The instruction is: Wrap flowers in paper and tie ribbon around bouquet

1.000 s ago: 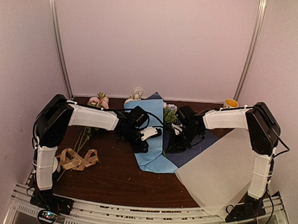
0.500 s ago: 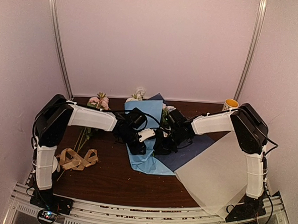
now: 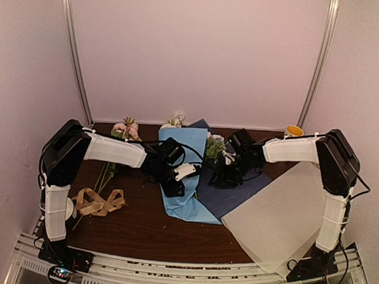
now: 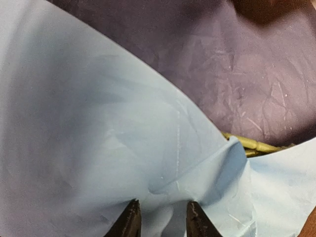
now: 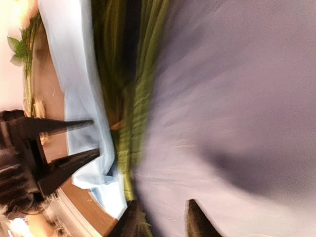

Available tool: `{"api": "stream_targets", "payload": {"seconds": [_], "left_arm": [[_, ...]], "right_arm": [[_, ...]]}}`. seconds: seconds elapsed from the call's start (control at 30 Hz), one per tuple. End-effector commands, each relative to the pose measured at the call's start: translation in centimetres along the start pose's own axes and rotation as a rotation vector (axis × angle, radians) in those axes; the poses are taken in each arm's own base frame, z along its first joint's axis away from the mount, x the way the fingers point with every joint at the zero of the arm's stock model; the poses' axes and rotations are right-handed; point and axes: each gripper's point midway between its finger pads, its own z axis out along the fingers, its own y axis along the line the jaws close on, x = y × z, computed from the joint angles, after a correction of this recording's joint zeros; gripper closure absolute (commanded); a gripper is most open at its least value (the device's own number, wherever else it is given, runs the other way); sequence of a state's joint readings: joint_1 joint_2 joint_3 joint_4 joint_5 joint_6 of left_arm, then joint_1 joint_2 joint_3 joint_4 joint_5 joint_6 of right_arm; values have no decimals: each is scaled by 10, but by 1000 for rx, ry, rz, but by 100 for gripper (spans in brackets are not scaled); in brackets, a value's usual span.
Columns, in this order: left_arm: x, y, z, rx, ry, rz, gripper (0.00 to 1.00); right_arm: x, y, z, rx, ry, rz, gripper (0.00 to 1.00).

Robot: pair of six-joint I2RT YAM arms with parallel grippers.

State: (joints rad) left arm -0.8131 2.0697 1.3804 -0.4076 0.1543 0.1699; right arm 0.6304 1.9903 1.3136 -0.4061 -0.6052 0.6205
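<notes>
Right claw (image 5: 160, 218) has backed off to its right, away from the left claw (image 4: 160, 222) it had closed in on half a second ago; the left one hasn't shifted. Right claw: tips part open, nothing between them, over the navy face of the paper (image 3: 238, 192); wrist view is blurred. Just left of it are the flowers (image 5: 143, 89), green stems lying on the navy, with the light blue flap folded over them from the left side. Left claw: narrow gap, tips down on that light blue flap, a pucker of paper running up between them; can't tell if it's clamped or only pressed. One stem end pokes out from under the flap, right of the tips. Blooms and leaves show at the paper's far end, past both claws. Further out: loose pink flowers (image 3: 125, 129) and the ribbon (image 3: 97, 202), looped on the counter (image 3: 140, 225), well left of the left claw; pale translucent sheet (image 3: 281, 217) right of the right claw, touching the navy edge; yellow cup (image 3: 293, 131) at far right.
</notes>
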Motion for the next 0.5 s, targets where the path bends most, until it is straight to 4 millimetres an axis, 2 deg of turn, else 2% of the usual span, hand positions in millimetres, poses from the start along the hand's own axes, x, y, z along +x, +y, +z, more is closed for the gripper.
{"api": "stream_targets", "payload": {"seconds": [0.0,0.1,0.2,0.27,0.33,0.47], "left_arm": [[1,-4,-4,8,-1,15,65],[4,-3,-2,1,6,22,65],[5,-3,0,-1,11,24,65],[5,-3,0,-1,9,27,65],[6,-3,1,1,11,28,65],[8,-3,2,-6,16,37,65]], "right_arm": [[-41,-85,-83,270,-154,49,61],[-45,-146,-121,414,-119,130,54],[-53,-191,-144,518,-74,181,53],[-61,-207,-148,541,-36,205,52],[-65,-220,-141,550,24,224,52],[-71,-222,-136,532,97,233,51]]}}
